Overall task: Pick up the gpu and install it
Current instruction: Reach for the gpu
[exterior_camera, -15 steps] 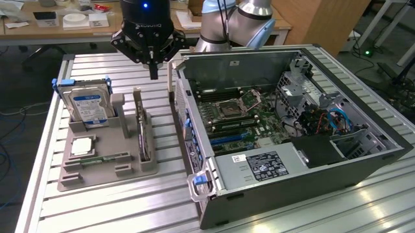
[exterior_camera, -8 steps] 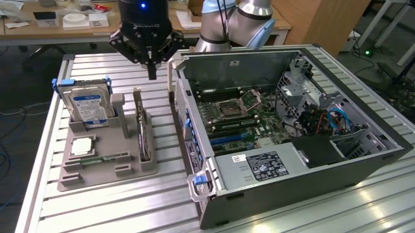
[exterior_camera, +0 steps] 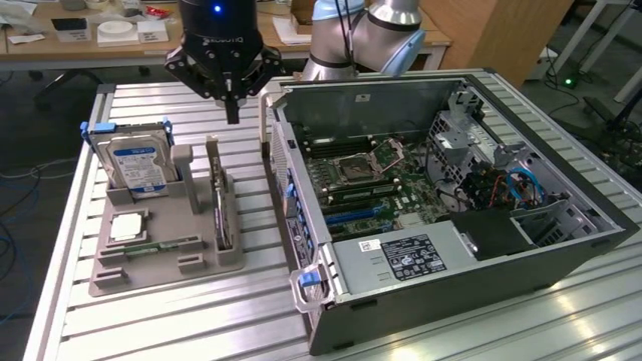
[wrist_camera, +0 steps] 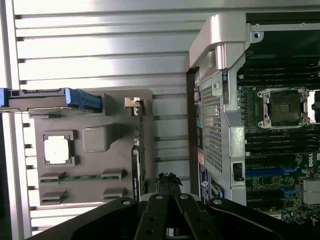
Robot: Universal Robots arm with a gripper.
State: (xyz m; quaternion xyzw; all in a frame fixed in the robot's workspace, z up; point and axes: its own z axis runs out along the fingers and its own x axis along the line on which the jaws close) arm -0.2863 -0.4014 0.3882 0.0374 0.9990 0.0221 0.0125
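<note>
The gpu (exterior_camera: 219, 204) stands on its edge in a slot of the grey holder (exterior_camera: 150, 274), its metal bracket end pointing toward the back of the table. In the wrist view the gpu (wrist_camera: 138, 161) shows edge-on as a thin dark strip. My gripper (exterior_camera: 233, 114) hangs above the table to the right of the gpu, between the holder and the open computer case (exterior_camera: 346, 282). Its fingers are shut together with nothing between them. In the wrist view the gripper (wrist_camera: 169, 180) sits just beside the card's near end, apart from it.
A silver hard drive (exterior_camera: 135, 162) with blue rails stands at the holder's back. A processor (exterior_camera: 128, 226) lies flat and a memory stick (exterior_camera: 152, 247) stands on its edge in the holder. The case's motherboard (exterior_camera: 366, 177) is exposed. A desk with clutter lies behind the table.
</note>
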